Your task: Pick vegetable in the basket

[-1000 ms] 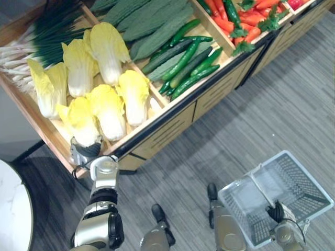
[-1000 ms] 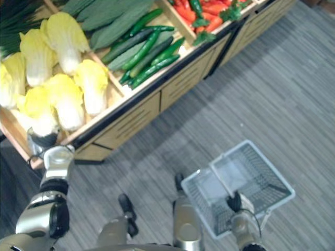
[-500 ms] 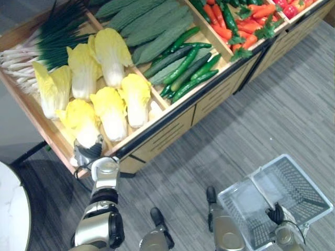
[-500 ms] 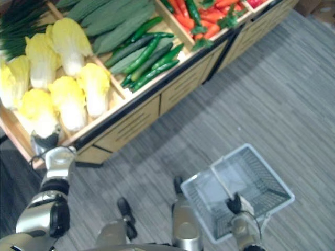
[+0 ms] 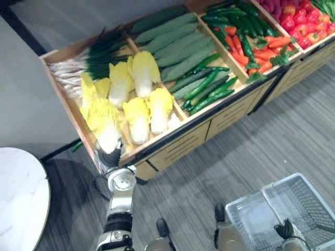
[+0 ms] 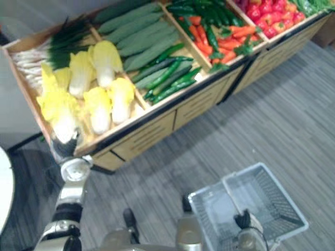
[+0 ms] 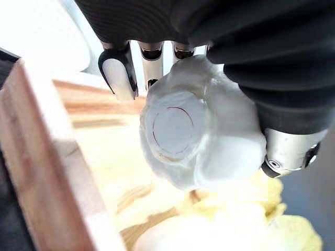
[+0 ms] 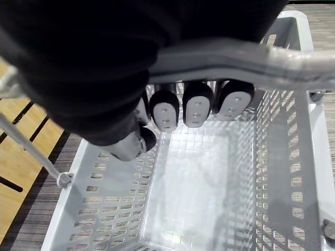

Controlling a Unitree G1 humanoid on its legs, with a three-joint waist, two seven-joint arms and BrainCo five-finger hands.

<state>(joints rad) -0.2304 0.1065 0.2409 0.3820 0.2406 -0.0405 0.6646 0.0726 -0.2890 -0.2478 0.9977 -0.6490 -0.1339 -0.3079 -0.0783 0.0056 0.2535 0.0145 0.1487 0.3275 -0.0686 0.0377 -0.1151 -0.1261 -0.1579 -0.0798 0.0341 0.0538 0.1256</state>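
Note:
A pale yellow napa cabbage [image 5: 104, 128] is held up above the front left corner of the wooden produce stand [image 5: 172, 151]. My left hand [image 5: 111, 157] is shut on its white stalk end [image 7: 199, 136], fingers [image 7: 118, 73] curled over one side and the thumb on the other. Low on the right, my right hand [image 5: 285, 229] is shut on the handle [image 8: 251, 65] of a grey plastic mesh basket [image 5: 309, 201], which hangs above the floor. Nothing lies inside the basket [image 8: 309, 130].
The stand holds more cabbages [image 5: 144, 99], spring onions [image 5: 89, 60], bitter gourds [image 5: 175, 44], cucumbers [image 5: 204, 86], carrots [image 5: 264, 49] and red peppers [image 5: 298, 21] in separate compartments. A white round table [image 5: 18, 193] stands at the left. Grey floor [image 5: 272, 130] lies between stand and basket.
The camera has tilted, so more of the stand's back now shows. My left hand has closed on the cabbage's stalk end and my right hand keeps the basket handle.

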